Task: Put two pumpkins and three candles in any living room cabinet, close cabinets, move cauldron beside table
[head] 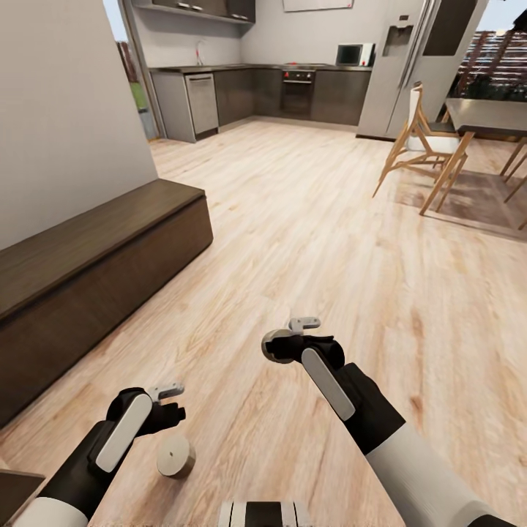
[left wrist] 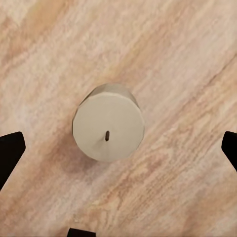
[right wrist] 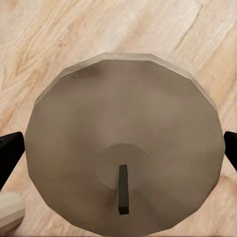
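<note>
A pale grey candle stands upright on the wood floor, its wick showing in the left wrist view. My left gripper hovers just above it, open, with its dark fingertips wide on either side and not touching it. My right gripper is shut on a second candle, held above the floor; up close its top and dark wick show. The long low dark brown cabinet runs along the left wall, its fronts shut as far as I can see.
A white wall rises behind the cabinet. Far back stand the dark grey kitchen units and a steel fridge. A dining table with wooden chairs is at the right. Open wood floor lies ahead.
</note>
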`<state>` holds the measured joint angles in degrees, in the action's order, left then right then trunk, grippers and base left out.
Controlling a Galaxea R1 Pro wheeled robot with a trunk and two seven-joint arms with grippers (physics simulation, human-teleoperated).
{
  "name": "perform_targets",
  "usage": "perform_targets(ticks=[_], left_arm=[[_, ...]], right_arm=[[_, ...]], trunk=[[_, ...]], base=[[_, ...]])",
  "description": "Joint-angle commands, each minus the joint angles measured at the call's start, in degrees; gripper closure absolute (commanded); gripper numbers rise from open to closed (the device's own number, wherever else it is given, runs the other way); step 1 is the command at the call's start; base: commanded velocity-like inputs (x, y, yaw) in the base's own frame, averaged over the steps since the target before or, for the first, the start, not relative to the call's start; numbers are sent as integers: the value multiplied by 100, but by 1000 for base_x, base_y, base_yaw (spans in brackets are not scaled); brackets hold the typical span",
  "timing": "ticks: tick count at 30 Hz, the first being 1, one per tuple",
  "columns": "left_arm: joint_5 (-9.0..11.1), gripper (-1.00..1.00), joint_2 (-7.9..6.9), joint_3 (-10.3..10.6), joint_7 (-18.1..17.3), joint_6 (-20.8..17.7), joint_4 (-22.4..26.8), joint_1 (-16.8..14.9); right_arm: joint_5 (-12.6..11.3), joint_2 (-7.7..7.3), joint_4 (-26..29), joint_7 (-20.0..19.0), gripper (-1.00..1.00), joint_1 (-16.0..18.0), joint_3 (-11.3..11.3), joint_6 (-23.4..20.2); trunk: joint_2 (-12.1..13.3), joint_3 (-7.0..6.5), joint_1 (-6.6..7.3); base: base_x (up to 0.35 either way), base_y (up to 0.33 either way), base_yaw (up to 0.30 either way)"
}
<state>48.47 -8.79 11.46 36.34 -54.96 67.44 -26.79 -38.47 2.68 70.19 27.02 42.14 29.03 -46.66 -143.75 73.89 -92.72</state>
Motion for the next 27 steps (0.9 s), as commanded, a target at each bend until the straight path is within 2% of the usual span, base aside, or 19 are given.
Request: perform_targets(ticks=[1,27], left_arm=[[56,-100,-7,12,59,5,6,-3],[20,-100,-25,15,50,252,6,-2]], right_arm=[[-63,1,3,66,100,5,7,-1],[-41,4,-395,67,100,5,19,130]], trunk=[[-4,27,-1],[-39,603,-68]], base=[[0,0,0],[0,0,0]])
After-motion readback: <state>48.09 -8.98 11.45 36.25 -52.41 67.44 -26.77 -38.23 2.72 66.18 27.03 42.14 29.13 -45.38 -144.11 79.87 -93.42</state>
